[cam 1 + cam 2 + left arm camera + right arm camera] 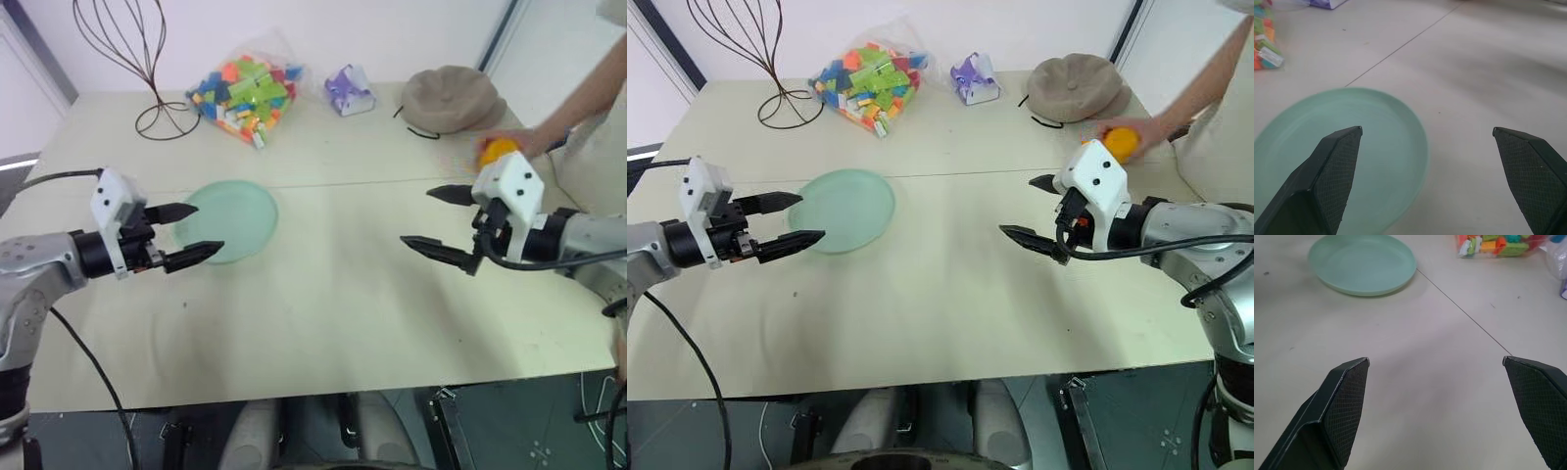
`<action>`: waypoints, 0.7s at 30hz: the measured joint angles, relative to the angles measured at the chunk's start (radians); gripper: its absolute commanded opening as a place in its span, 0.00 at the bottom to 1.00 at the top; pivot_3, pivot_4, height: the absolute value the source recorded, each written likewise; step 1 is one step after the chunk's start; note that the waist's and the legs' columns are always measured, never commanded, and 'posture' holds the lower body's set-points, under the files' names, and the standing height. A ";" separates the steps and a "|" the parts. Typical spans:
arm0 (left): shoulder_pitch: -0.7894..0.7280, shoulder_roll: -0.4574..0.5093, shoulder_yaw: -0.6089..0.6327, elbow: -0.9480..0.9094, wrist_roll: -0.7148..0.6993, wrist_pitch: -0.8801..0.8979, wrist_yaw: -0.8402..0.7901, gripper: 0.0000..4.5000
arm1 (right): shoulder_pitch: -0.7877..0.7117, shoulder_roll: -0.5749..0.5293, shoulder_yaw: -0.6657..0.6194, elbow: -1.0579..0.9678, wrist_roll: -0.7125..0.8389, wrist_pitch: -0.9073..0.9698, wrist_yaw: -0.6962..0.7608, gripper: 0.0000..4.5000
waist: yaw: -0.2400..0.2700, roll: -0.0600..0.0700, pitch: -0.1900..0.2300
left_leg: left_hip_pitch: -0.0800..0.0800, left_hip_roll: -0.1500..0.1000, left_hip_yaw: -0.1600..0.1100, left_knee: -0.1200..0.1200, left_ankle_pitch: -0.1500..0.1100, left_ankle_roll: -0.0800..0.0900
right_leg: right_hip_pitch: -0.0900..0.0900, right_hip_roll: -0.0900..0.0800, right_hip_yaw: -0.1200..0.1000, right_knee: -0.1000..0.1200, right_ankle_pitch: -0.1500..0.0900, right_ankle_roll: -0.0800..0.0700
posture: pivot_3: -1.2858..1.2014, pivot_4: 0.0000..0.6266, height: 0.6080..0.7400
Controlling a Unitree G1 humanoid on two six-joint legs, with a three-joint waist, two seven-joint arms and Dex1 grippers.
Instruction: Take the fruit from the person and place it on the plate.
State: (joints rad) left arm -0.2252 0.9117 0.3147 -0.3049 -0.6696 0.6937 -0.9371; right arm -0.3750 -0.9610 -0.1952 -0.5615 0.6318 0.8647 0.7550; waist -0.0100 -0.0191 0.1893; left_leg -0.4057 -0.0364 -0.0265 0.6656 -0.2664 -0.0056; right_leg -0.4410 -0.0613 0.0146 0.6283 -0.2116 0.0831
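Scanning from our left, we see the left gripper (201, 233) spread wide and empty over the bare mint-green plate (245, 211), a bag of bricks (245, 93) beyond. Our right gripper (1034, 209) is likewise spread and empty; behind it, beside the tan hat (1076, 86), the person's hand (1146, 129) holds the orange fruit (1122, 143).

No legible text, labels, brand marks or numbers anywhere. A small white tag on the bag of bricks (1268, 56) bears marks too blurred to read. The purple packet (349, 90) shows no readable print.
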 measured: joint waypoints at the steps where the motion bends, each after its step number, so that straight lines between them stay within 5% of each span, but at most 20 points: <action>1: 0.001 0.000 0.003 -0.002 -0.002 0.001 0.002 1.00 | -0.001 0.000 0.003 0.000 0.000 -0.001 0.000 0.99 | 0.000 0.000 0.000 | 0.000 0.000 0.000 0.000 0.000 0.000 | 0.000 0.000 0.000 0.000 0.000 0.000 | 0.52 0.24 1.00; 21: -0.023 -0.009 -0.010 -0.026 -0.015 0.017 0.045 1.00 | -0.019 0.001 0.034 0.048 -0.042 -0.064 0.019 0.99 | -0.001 0.000 0.000 | 0.000 0.000 0.000 0.000 0.000 0.000 | 0.000 0.000 0.000 0.000 0.000 0.000 | 0.52 0.24 1.00</action>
State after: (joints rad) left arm -0.2487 0.9029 0.3052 -0.3313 -0.6845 0.7103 -0.8922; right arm -0.3941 -0.9602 -0.1614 -0.5135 0.5895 0.8007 0.7743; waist -0.0109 -0.0193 0.1892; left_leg -0.4056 -0.0364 -0.0264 0.6659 -0.2664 -0.0056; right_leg -0.4410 -0.0612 0.0147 0.6286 -0.2115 0.0833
